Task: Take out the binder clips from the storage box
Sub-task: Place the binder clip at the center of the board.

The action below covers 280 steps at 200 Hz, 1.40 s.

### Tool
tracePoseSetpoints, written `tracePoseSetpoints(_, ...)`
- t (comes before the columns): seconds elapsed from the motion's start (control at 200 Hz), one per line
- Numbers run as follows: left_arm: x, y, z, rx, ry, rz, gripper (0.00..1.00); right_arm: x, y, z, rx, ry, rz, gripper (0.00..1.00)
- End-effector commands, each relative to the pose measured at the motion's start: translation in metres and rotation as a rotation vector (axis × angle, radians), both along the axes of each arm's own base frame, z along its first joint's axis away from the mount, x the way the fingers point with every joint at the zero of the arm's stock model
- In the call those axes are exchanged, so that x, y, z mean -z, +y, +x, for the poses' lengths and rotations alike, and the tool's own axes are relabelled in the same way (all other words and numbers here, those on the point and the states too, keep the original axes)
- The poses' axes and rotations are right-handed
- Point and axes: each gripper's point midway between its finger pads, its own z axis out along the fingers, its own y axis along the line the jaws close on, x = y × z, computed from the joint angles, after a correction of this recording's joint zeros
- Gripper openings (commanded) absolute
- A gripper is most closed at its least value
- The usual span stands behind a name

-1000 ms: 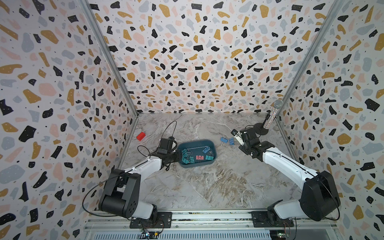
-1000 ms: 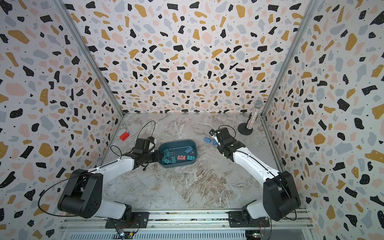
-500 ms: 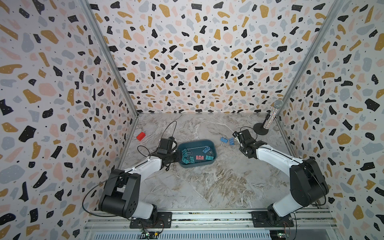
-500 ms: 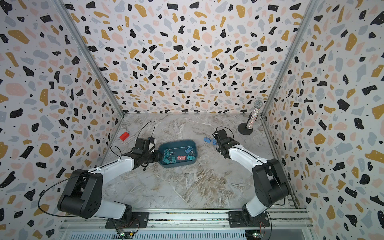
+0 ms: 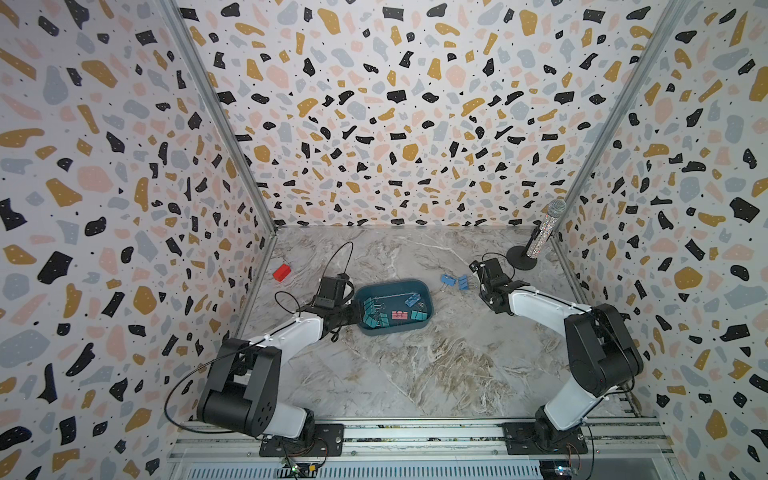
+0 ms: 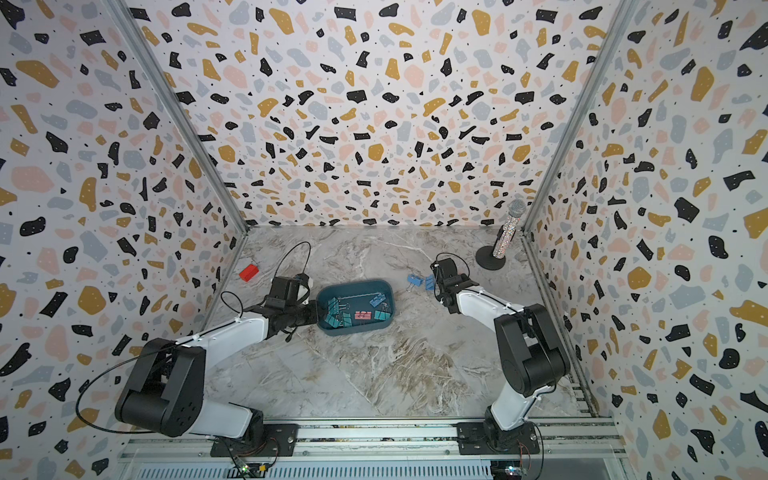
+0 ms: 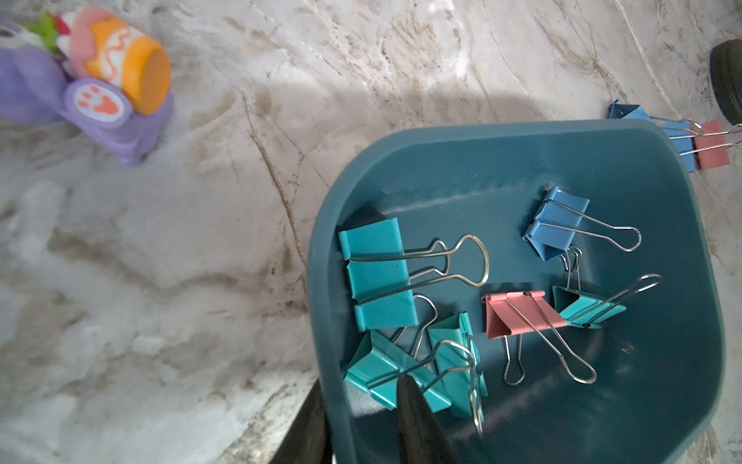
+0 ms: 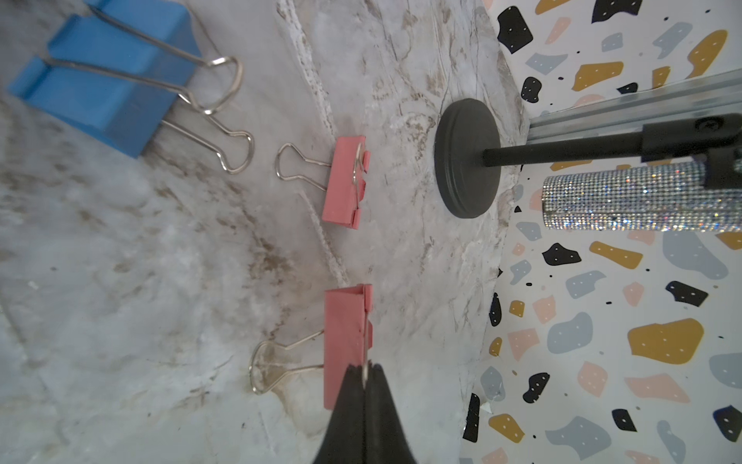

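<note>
left gripper (image 7: 361, 426) part open astride the storage box (image 7: 642, 381) end wall: one finger inside, one outside. binder clips (image 7: 377, 277) lie in the box just past that inner finger. right gripper (image 8: 366, 375) pressed together on pink clip (image 8: 345, 333) wire handle, outside box, beyond its opposite end.

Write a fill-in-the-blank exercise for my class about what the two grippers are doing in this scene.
1. The left gripper straddles the wall of the ____, one finger inside and one outside.
2. The right gripper is shut on the wire handle of a ____ binder clip.
3. The glittery microphone stands on a round ____ base.

Missing words: storage box; pink; black.
</note>
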Motion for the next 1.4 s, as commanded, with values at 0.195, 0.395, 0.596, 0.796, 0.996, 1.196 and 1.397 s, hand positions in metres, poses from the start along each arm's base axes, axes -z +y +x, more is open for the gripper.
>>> tracePoseSetpoints(0.195, -0.009, -0.004, 0.002, 0.01, -0.031, -0.03, 0.3, 0.004, -0.002, 0.015, 0.038, -0.034, 0.049, 0.0)
tracePoseSetpoints(0.395, -0.01, -0.004, 0.002, 0.009, -0.034, -0.03, 0.3, 0.012, -0.004, 0.016, 0.047, -0.031, 0.054, 0.0)
tracePoseSetpoints(0.596, -0.011, -0.004, 0.002, 0.008, -0.036, -0.028, 0.3, 0.016, -0.006, 0.016, 0.056, -0.031, 0.073, 0.0)
tracePoseSetpoints(0.796, -0.012, -0.003, 0.001, 0.007, -0.036, -0.025, 0.3, 0.022, -0.007, 0.017, 0.059, -0.025, 0.074, 0.0)
tracePoseSetpoints(0.996, -0.012, -0.002, 0.0, 0.005, -0.036, -0.023, 0.3, 0.025, -0.006, 0.02, 0.057, -0.03, 0.085, 0.0)
tracePoseSetpoints(1.196, -0.012, -0.002, 0.0, 0.005, -0.037, -0.023, 0.3, 0.033, -0.007, 0.019, 0.061, -0.015, 0.087, 0.0)
tracePoseSetpoints(1.397, -0.013, -0.002, 0.001, 0.003, -0.04, -0.022, 0.3, 0.039, -0.007, 0.017, 0.066, -0.002, 0.089, 0.0)
